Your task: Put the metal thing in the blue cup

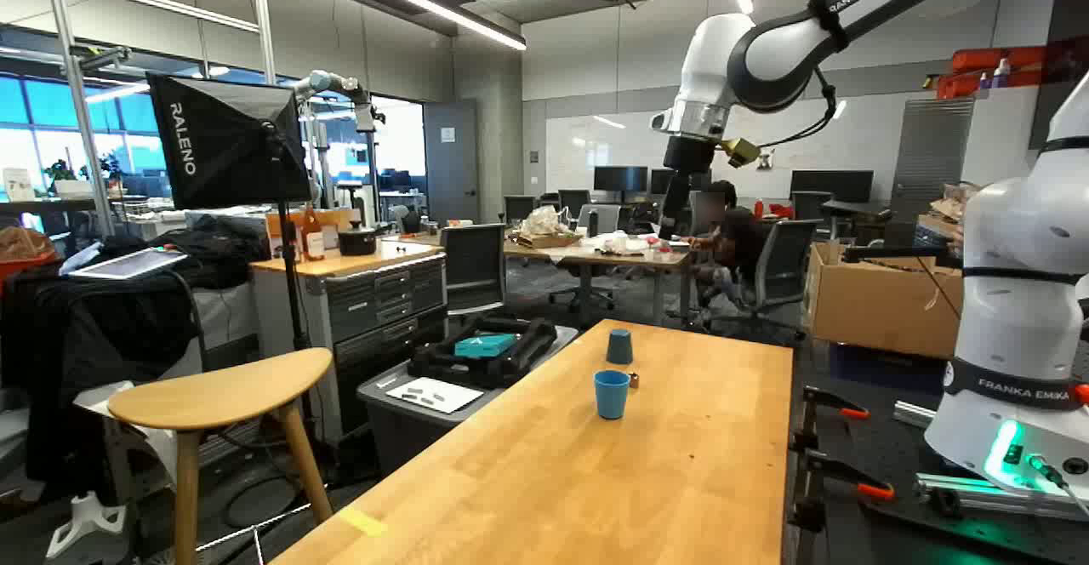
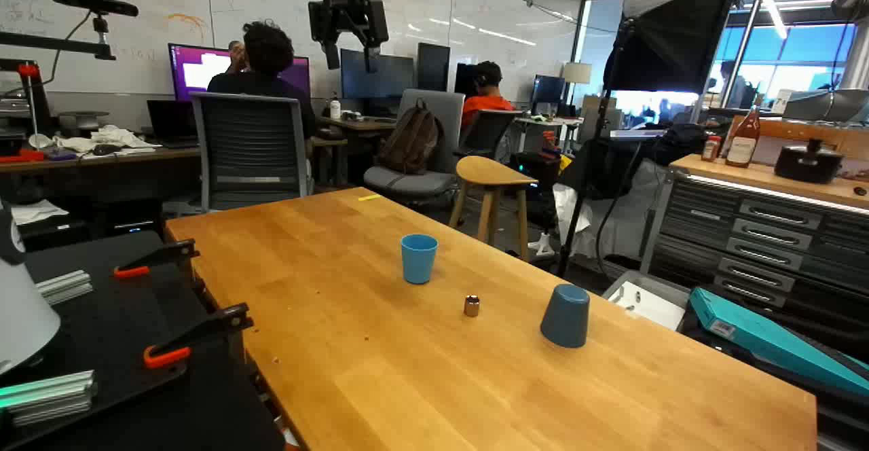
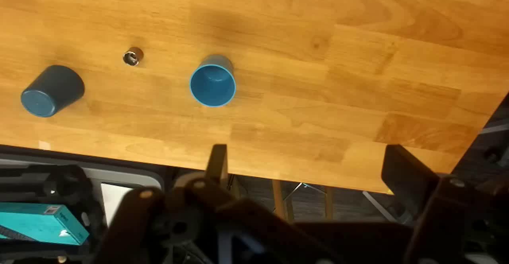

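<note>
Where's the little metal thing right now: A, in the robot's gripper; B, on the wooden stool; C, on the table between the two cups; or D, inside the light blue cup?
C: the wrist view shows the metal thing sitting on the table between the light blue cup and the upside-down dark blue cup, clear of both.

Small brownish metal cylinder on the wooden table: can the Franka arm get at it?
Probably yes: the black gripper is open, and nothing covers the small brownish metal cylinder in the wrist view. It stands apart from the upright light-blue cup and the upturned dark-blue cup.
</note>
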{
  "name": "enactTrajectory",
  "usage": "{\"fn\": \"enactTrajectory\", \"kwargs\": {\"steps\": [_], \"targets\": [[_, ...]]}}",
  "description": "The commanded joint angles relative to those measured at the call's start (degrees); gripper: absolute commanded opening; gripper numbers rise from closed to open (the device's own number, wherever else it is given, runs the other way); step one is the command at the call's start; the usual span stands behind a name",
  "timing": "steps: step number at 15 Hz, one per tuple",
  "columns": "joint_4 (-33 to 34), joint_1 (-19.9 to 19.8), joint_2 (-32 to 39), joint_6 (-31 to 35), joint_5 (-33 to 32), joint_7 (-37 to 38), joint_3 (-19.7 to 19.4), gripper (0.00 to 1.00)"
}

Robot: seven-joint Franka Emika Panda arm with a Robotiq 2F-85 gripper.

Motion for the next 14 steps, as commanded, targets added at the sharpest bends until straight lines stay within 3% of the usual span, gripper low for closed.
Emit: {"fn": "enactTrajectory", "kwargs": {"steps": [1,5,8,14], "targets": [[0.26,0.11,-0.03,-0.14,-0.07,0.07,-0.09,1.0],[1.33,-0.12,0.83,-0.1,0.13,0.13,-0.42,1.0],[5.99,-3.44,9.37,1.12,0.95,0.64,-4.22,1.0],[10.46,-10.6,27.46,15.52,1.41,5.27,-9.57,1.0]]}}
